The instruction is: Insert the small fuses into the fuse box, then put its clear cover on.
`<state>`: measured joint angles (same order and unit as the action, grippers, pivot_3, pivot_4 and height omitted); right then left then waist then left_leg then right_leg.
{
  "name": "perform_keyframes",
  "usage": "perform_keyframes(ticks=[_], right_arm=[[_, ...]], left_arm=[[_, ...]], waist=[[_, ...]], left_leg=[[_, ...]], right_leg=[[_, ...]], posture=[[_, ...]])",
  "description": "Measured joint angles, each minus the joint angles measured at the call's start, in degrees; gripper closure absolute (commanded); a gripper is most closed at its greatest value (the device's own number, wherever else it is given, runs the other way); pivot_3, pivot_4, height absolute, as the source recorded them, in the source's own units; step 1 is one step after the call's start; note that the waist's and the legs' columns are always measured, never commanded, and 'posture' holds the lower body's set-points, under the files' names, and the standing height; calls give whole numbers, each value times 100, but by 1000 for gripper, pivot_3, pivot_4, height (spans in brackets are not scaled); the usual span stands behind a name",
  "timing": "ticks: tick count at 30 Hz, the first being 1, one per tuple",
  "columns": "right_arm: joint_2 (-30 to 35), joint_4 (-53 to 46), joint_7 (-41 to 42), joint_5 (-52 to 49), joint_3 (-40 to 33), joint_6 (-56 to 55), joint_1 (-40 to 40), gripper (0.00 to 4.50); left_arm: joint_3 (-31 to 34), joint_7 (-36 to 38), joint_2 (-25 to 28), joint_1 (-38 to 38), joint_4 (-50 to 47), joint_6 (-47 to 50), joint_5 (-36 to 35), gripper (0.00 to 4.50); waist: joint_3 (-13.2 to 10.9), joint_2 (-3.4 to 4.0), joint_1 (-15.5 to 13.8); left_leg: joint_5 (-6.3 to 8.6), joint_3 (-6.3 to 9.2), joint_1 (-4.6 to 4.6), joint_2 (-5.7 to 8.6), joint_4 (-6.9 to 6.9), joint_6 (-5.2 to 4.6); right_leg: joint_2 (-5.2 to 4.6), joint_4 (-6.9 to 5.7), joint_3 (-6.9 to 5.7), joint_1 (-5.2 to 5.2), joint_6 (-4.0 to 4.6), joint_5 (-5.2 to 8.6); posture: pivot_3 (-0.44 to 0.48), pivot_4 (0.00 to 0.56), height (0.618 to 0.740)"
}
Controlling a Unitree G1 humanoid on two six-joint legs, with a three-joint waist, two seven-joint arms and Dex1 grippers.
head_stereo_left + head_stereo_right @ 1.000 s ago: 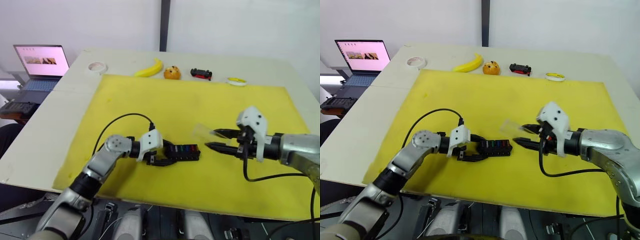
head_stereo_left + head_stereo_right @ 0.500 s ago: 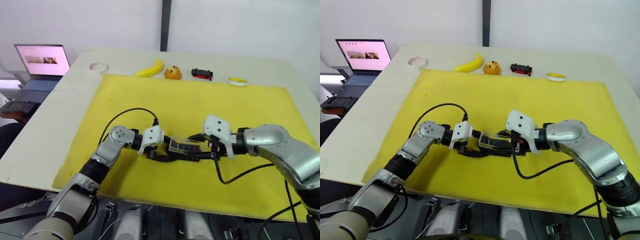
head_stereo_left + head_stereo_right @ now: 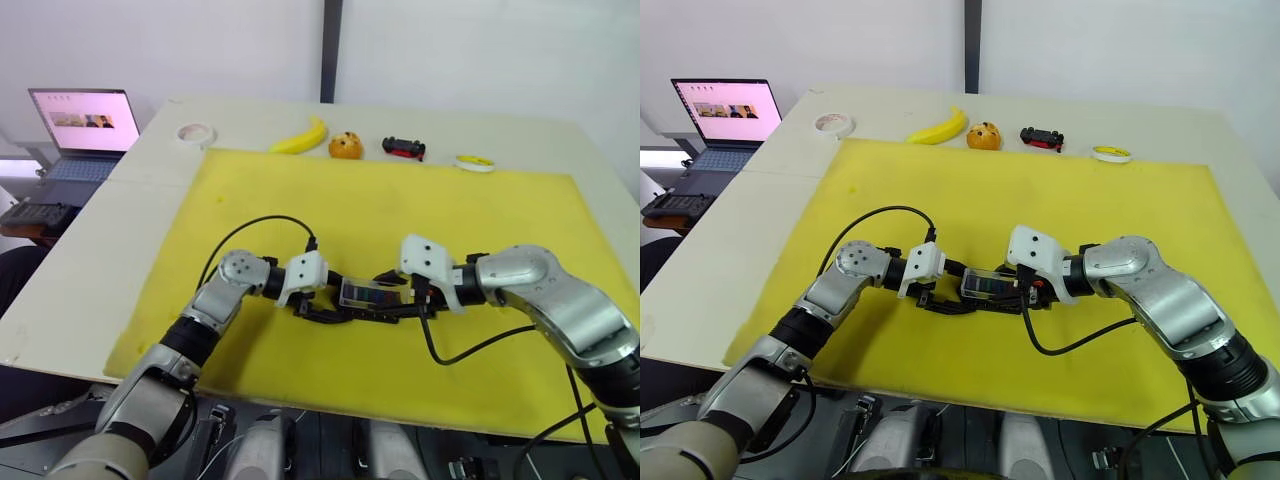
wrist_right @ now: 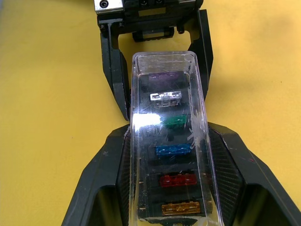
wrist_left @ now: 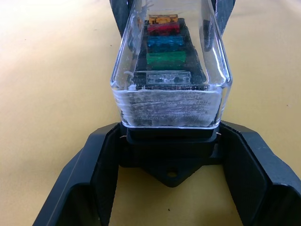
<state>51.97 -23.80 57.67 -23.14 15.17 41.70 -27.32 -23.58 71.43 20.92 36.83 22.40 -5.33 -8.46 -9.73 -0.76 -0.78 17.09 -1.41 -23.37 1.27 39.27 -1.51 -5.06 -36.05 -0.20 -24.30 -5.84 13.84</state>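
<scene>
Transparent clear cover (image 4: 165, 136) sitting over fuse box (image 5: 170, 143) mid-mat, small fuses (image 4: 173, 149) seated in row beneath. Left gripper (image 3: 325, 303) clamps box end to brace it; right gripper (image 3: 405, 300) pinches cover sides, apparently aligning for press-down. Full seating unconfirmed.

A pale table (image 3: 120, 215) carries a yellow mat (image 3: 380, 200) covering most of its top. Along the table's far edge, beyond the mat, lie a roll of white tape (image 3: 196, 133), a banana (image 3: 300, 138), a muffin (image 3: 345, 146), a black-and-red toy car (image 3: 403, 148) and a yellow-and-white ring (image 3: 473, 162). On the mat stands the fuse box (image 3: 368, 297).
</scene>
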Motion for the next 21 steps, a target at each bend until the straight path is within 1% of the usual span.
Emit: perform_keyframes(ticks=[21], right_arm=[[-119, 162, 124, 288, -75, -452, 205, 2802]], left_arm=[[20, 5, -36, -1, -2, 2, 48, 1913]], waist=[[1, 0, -5]], left_leg=[[0, 0, 0, 2, 1, 0]], right_leg=[[1, -2, 0, 1, 0, 0]], posture=[[0, 150, 740]])
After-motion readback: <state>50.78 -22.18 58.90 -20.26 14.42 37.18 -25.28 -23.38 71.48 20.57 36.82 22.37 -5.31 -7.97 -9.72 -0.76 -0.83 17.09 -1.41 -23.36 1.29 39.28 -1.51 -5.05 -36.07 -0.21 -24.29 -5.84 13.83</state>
